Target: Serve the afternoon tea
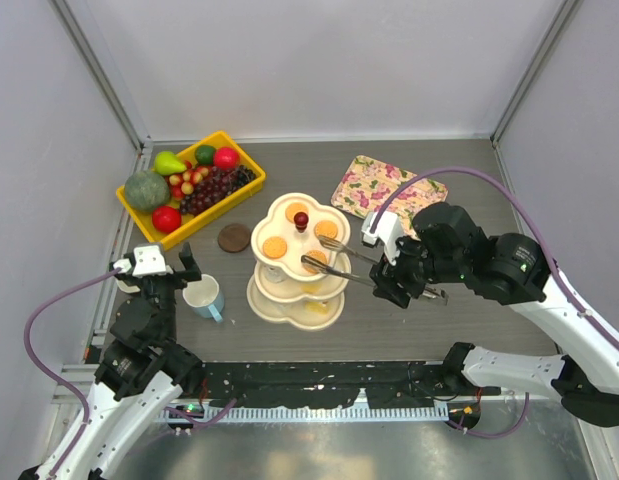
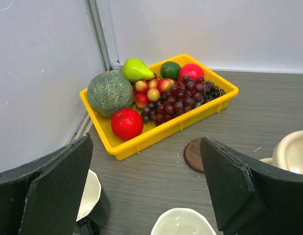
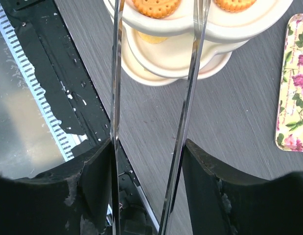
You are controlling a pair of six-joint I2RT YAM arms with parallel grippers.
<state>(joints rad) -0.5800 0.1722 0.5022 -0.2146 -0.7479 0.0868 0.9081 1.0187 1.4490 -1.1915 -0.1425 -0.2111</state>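
Left end effector (image 2: 146,147) hangs with fingers wide apart and nothing between them, over the table (image 1: 469,320) near the yellow fruit bin (image 2: 156,138), with a dark mug (image 2: 100,208) and the pale blue mug (image 1: 203,296) just below it. At centre stands the cream three-tier stand (image 1: 289,232), red knob (image 1: 301,218) up, orange biscuits (image 1: 275,247) on its top tier. Right end effector (image 3: 149,147) is clamped on metal tongs (image 1: 339,265) whose tips reach over that tier, with the floral tray (image 1: 374,185) behind.
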